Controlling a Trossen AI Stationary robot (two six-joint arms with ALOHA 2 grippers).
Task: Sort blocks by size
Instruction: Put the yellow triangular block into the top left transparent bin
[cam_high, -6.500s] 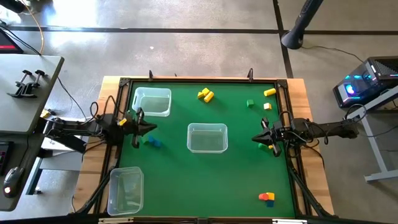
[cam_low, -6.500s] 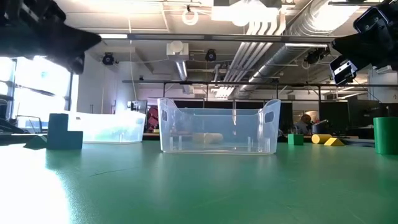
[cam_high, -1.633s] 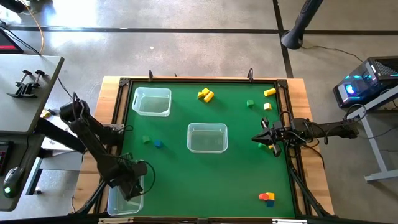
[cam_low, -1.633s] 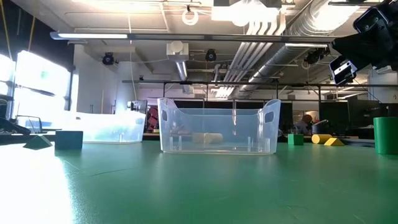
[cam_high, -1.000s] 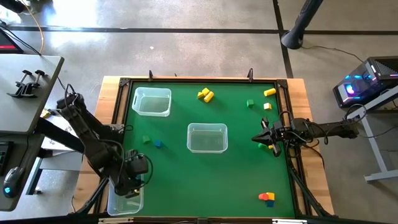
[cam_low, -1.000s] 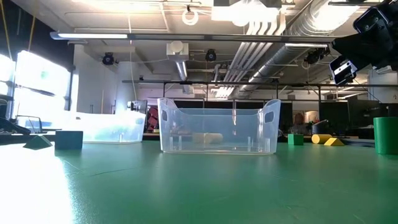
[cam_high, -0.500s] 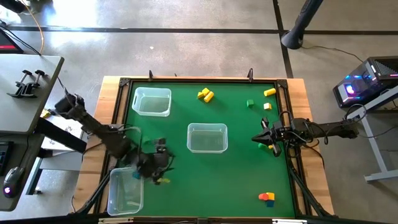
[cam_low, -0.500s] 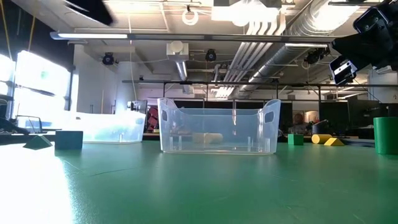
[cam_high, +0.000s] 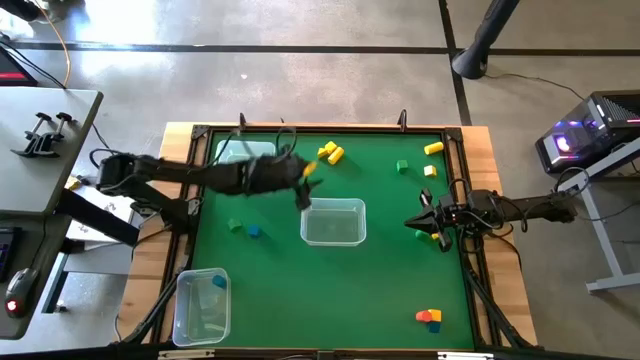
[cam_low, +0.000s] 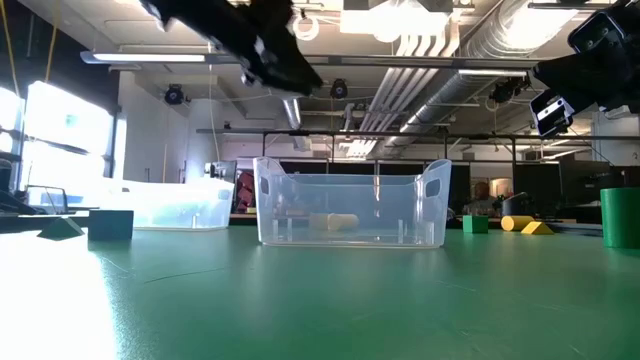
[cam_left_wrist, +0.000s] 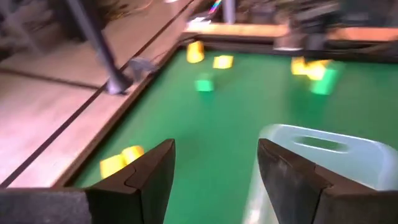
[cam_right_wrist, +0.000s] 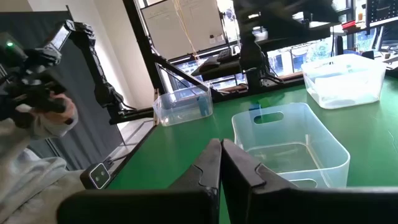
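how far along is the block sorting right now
Early. Done: one blue block lies in the near-left bin. In hand: nothing; the left end effector is open and empty by the middle bin, and the right end effector waits shut. Left: the yellow blocks and the red, orange and blue cluster lie loose on the mat.

No readable text, label, brand, number or sign appeared in any view; the distant screens and room fixtures beyond the surface showed nothing that could be made out.
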